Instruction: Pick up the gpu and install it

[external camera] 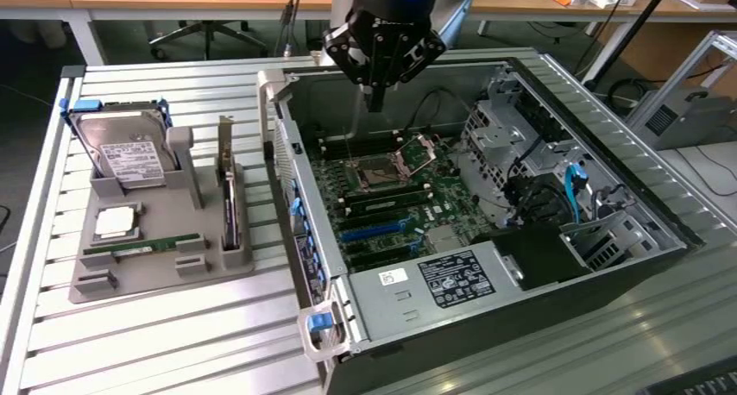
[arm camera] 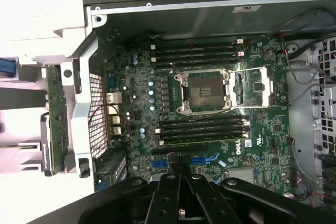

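Green and dark, the gpu (external camera: 229, 207) stands on its edge in the grey holder tray (external camera: 161, 274) outside the computer case (external camera: 282, 166). Its silver bracket is at the far end, and it sits between the hard drive (external camera: 127, 153) and the case wall. From where I stand, nothing of the job looks done. The card is not yet lifted, and the blue expansion slots (external camera: 374, 231) on the motherboard (external camera: 437, 212) carry no card. So both the picking up and the seating are left to do.

The gripper (external camera: 374, 100) hangs over the open case near its far rim, pointing straight down. It is well above the motherboard and well apart from the gpu, which lies off to the exterior view's left of it. Its two fingers are drawn together into one narrow tip with nothing between them. The wrist view looks down past that tip onto the bare processor socket (arm camera: 205, 90) and the memory slots on either side of it
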